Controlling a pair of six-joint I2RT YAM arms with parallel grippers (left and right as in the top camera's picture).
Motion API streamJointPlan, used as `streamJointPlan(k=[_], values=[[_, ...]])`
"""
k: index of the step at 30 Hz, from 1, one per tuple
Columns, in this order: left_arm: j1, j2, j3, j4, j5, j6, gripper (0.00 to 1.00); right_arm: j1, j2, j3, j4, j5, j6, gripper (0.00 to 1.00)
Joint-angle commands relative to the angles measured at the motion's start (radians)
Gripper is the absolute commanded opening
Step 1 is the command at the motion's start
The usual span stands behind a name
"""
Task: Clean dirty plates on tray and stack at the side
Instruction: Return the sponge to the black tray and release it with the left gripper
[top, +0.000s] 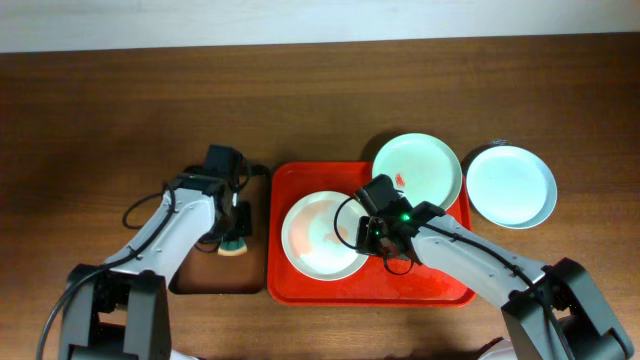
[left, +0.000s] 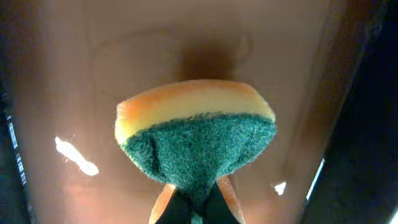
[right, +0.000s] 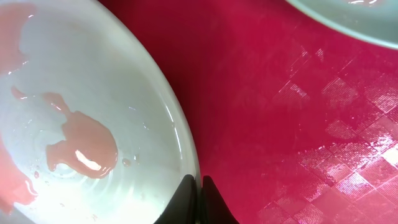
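Note:
A white plate (top: 315, 240) with red-orange smears lies on the red tray (top: 440, 285). My right gripper (top: 368, 235) is shut on its right rim; the wrist view shows the fingers (right: 198, 186) pinching the rim of the plate (right: 93, 112) over the tray (right: 280, 106). A pale mint plate (top: 420, 165) with a small red smear rests on the tray's back right corner and shows in the right wrist view (right: 354, 18). A light blue-green plate (top: 510, 185) lies on the table to the right. My left gripper (top: 235, 238) is shut on a green and yellow sponge (left: 196, 134).
A brown tray with a dark rim (top: 200, 275) lies left of the red tray, under my left gripper; its floor (left: 74, 74) fills the left wrist view. The wooden table (top: 100, 120) extends to the back and left.

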Motion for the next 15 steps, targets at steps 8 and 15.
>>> streamJointPlan(k=[8, 15], values=[[0.016, -0.011, -0.011, -0.001, 0.000, -0.011, 0.73, 0.005, 0.003, 0.001, -0.002, 0.002, 0.000, 0.04], [0.106, -0.300, 0.181, -0.089, 0.032, -0.022, 0.97, 0.004, 0.003, 0.001, -0.002, 0.002, 0.000, 0.05]])
